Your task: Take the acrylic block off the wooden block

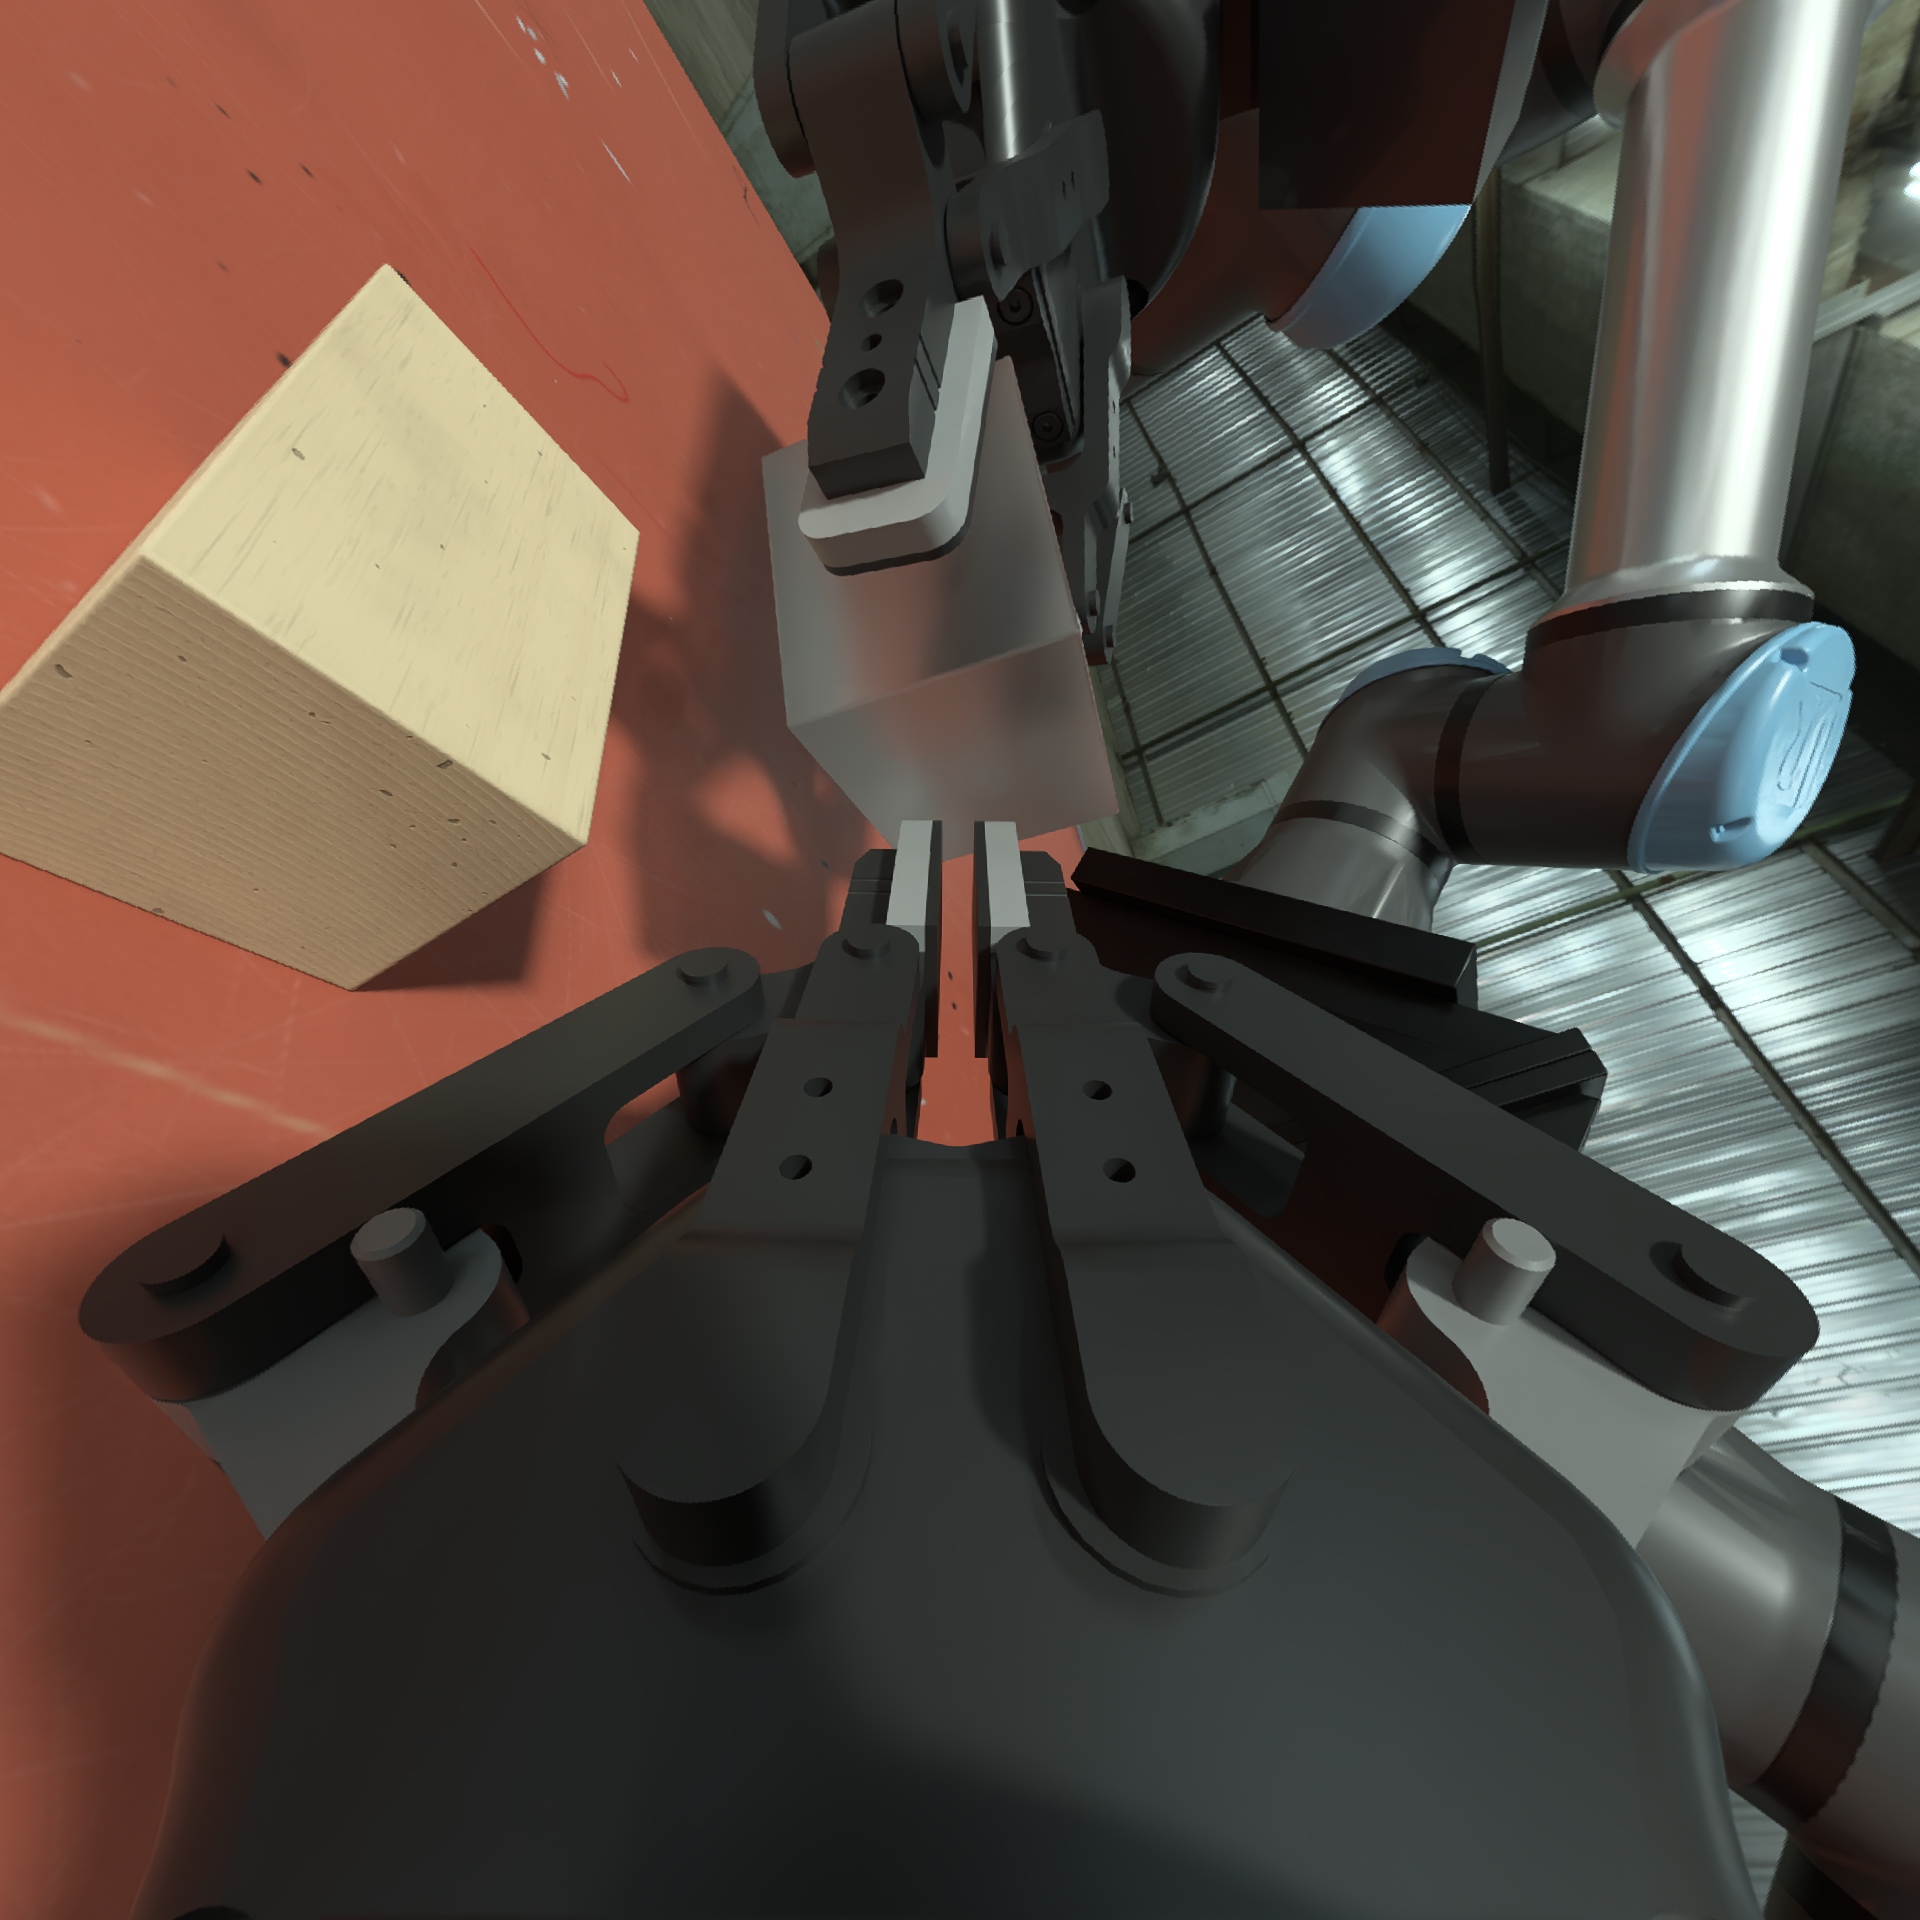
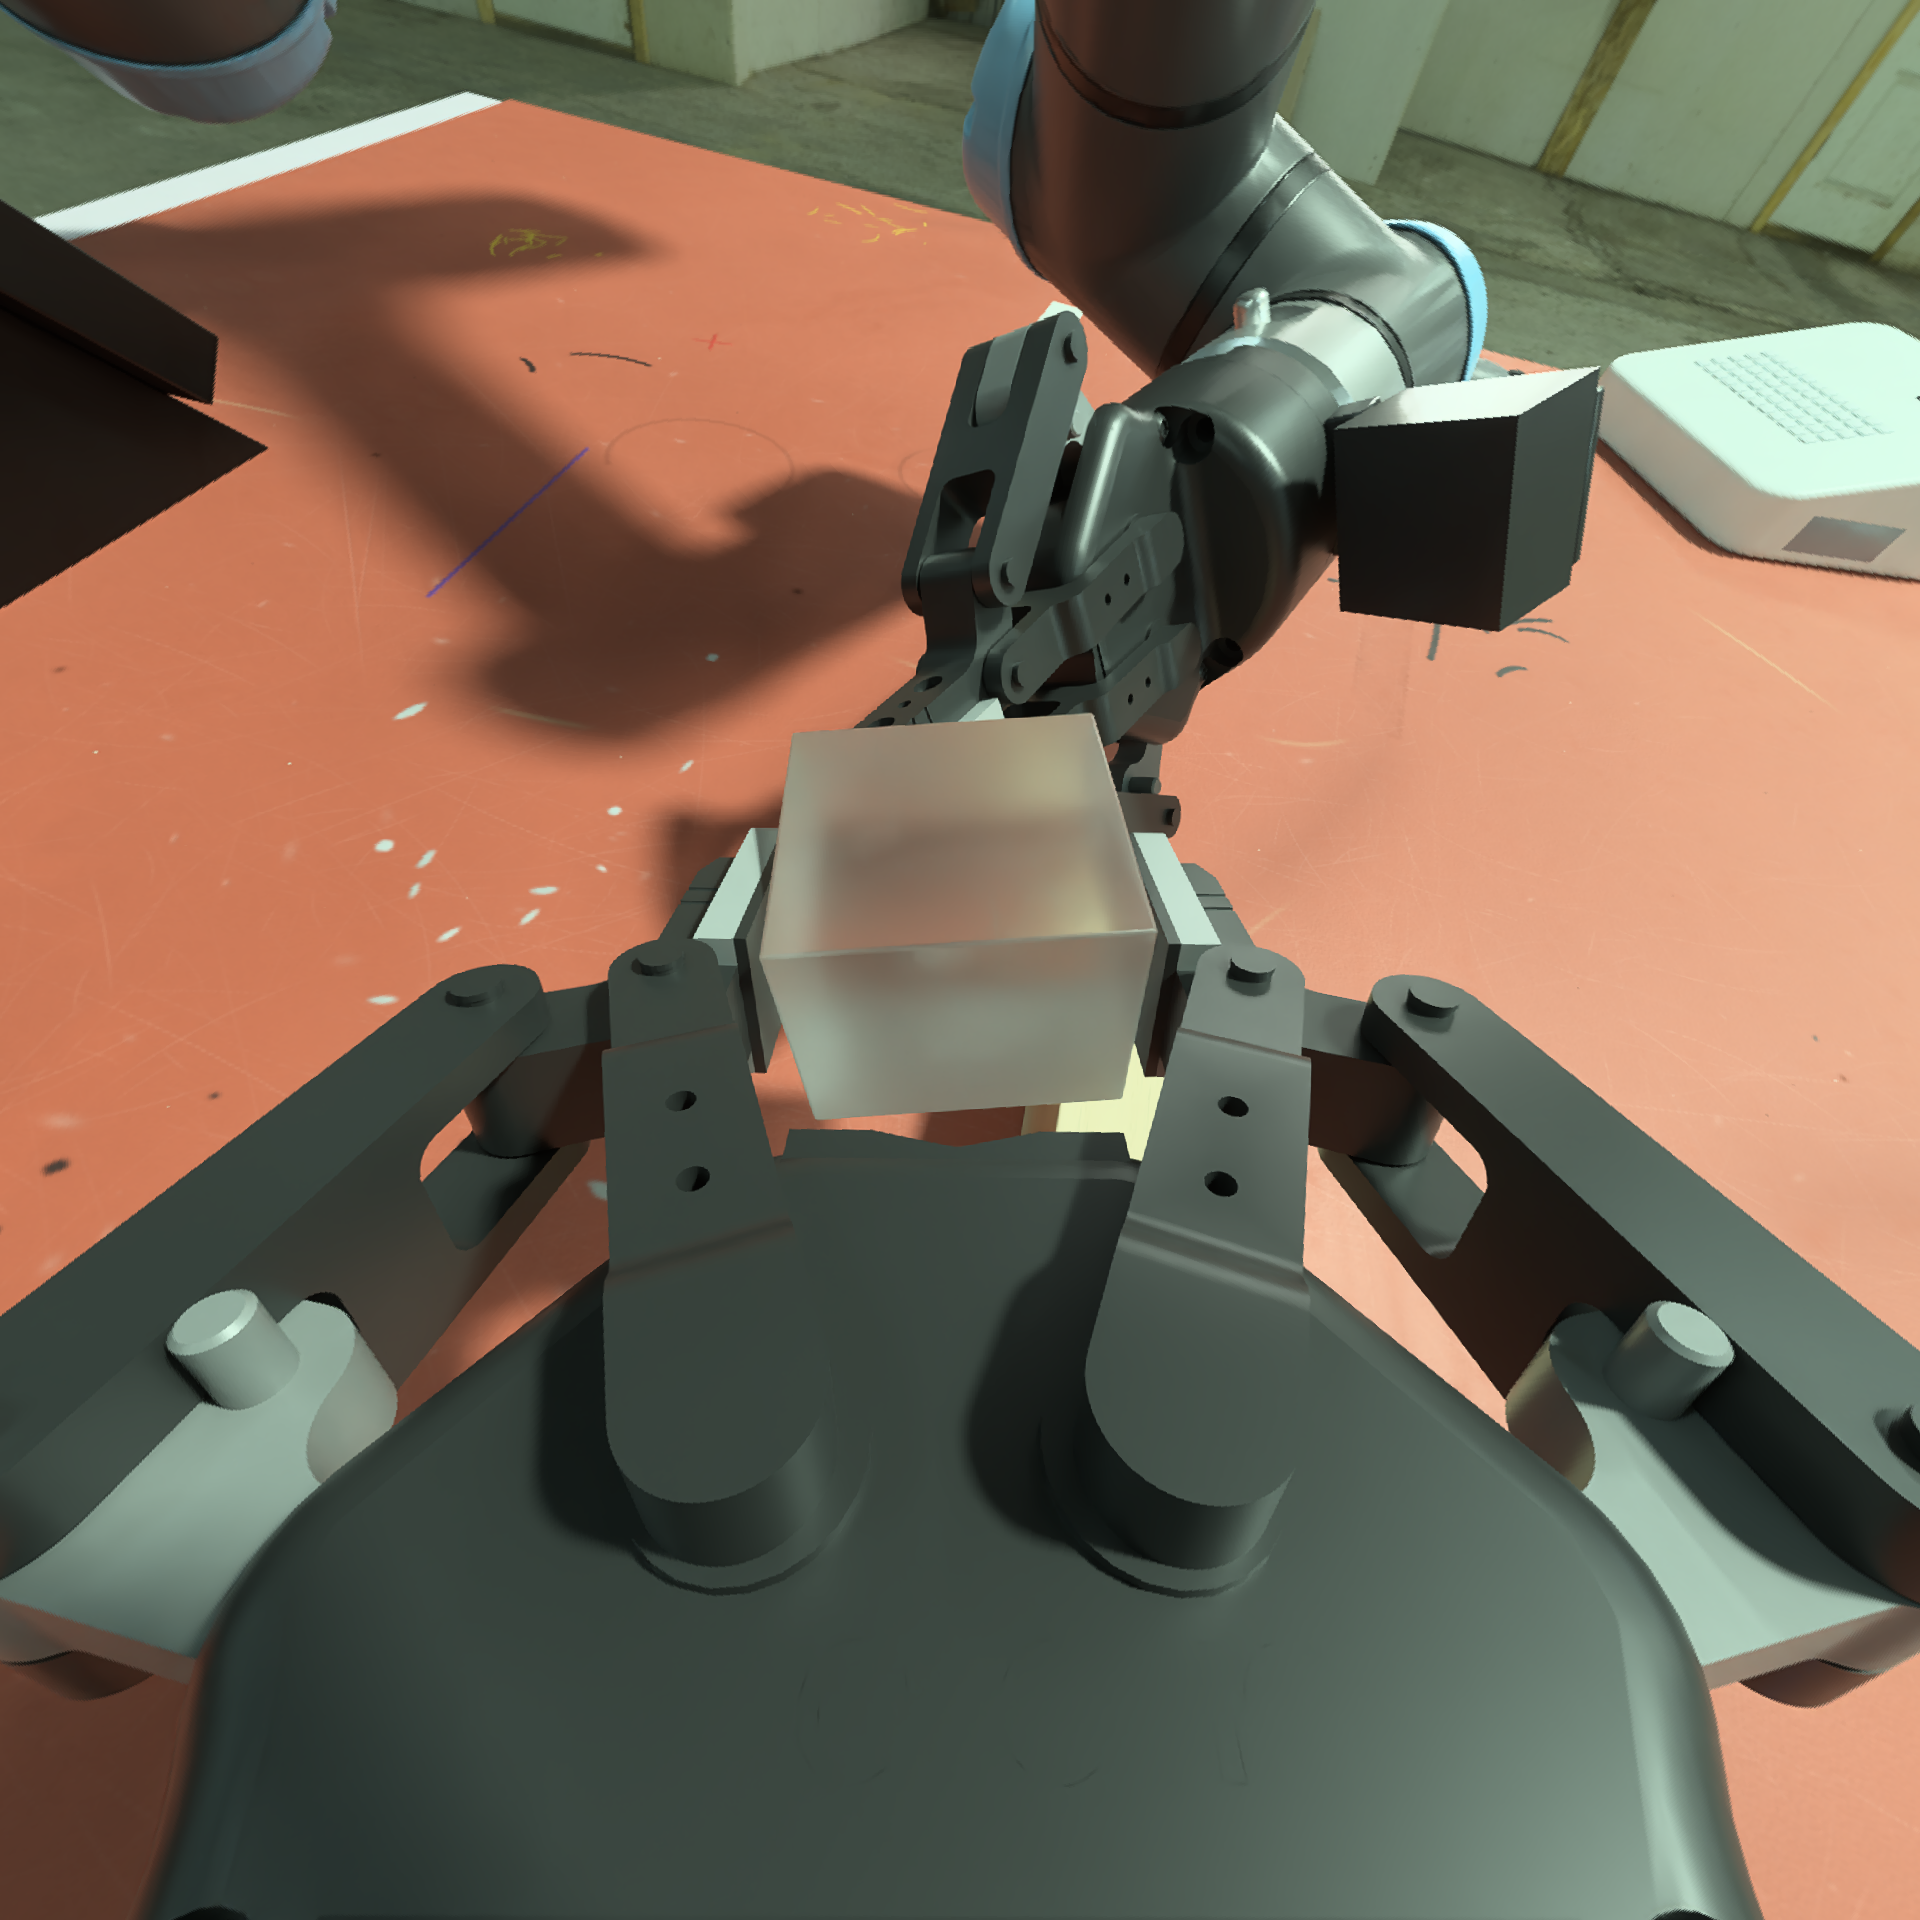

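Note:
The frosted clear acrylic block (image 2: 956,914) sits between the pads of my right gripper (image 2: 956,914), which is shut on its two sides. In the left wrist view the same block (image 1: 935,665) hangs in the air in the right gripper's grip, off to the right of the pale wooden block (image 1: 312,644), which rests alone on the red table. A sliver of the wooden block (image 2: 1101,1117) shows under the acrylic one in the right wrist view. My left gripper (image 1: 957,868) is nearly closed and empty, its tips just below the acrylic block.
The red table (image 1: 208,208) ends just right of the acrylic block, with a metal grate floor (image 1: 1455,520) beyond. The right arm (image 1: 1662,416) stands over that edge. A white box (image 2: 1787,447) lies at the table's far right; a dark panel (image 2: 83,416) at the far left.

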{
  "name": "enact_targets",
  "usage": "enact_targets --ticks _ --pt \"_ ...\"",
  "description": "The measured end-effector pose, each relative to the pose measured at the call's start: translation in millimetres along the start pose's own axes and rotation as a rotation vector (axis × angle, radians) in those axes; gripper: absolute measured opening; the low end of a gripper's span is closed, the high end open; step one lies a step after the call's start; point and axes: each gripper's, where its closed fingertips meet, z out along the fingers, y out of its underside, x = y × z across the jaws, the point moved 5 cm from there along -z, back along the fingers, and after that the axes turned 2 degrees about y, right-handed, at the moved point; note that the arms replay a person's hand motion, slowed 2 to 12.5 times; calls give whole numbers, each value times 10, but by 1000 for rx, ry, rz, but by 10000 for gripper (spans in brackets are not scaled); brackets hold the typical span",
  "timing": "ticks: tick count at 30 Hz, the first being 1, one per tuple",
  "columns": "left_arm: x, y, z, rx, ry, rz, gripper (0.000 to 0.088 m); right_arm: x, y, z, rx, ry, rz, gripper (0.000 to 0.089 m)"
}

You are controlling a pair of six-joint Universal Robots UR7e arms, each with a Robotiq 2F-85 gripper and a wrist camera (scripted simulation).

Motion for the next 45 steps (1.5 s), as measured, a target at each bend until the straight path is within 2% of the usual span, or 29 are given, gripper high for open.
enact_targets --ticks 12,45 --pt "14 13 35 -8 8 4 53 -33 -11 -20 -8 -25 -10 528" --pt "90 -25 -1 5 17 32 54 -16 13 -41 1 -2 10 528"
